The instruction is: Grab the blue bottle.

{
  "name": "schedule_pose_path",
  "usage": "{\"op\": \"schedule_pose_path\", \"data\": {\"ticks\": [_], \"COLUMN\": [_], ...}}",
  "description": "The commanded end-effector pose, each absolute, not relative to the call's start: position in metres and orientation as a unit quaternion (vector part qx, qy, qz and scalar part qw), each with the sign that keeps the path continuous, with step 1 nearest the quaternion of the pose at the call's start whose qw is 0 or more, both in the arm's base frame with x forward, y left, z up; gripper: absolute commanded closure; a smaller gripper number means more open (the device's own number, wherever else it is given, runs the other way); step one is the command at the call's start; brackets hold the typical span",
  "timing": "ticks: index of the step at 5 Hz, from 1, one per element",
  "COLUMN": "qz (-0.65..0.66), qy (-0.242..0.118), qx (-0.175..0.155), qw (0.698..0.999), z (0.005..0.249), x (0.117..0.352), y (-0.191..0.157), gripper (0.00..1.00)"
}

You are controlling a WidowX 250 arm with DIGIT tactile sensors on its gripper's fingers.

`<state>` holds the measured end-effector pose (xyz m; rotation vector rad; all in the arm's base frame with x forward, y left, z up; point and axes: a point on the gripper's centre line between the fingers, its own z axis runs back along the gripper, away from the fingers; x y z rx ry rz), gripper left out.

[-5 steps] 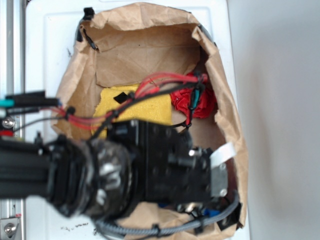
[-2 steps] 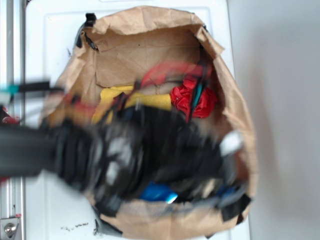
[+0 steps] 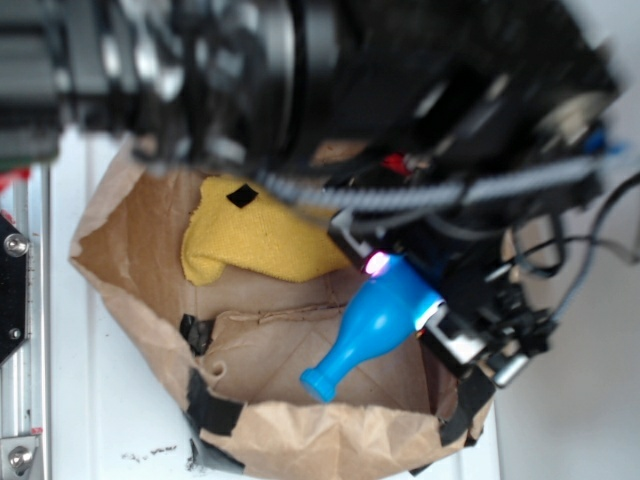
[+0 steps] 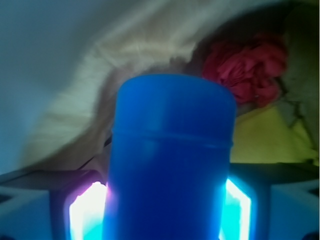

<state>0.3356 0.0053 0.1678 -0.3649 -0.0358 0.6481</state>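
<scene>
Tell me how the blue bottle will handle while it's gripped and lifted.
The blue bottle looks like smooth, glossy plastic, so it may slip. The tool grips its wide body, neck hanging free, so it might pivot. It seems rigid and probably light.

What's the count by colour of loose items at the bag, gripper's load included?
Blue: 1, the blue bottle, held in the gripper
Yellow: 1, cloth
Red: 1, crumpled cloth
Total: 3, at the brown paper bag
</scene>
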Motion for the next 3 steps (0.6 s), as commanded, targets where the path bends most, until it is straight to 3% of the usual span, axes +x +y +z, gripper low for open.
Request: {"op": "schedule_pose_path", "data": {"ticks": [1, 3], "qz": [0.298, 0.306], "qy": [-0.172, -0.220], "qx": [-0.111, -0.081], "qw": [0.932, 0.923], "z": [0.2408, 0.2383], "x": [0.2971, 0.2904], "y": [0.0230, 0.0238], "gripper": [1.00, 1.00]}}
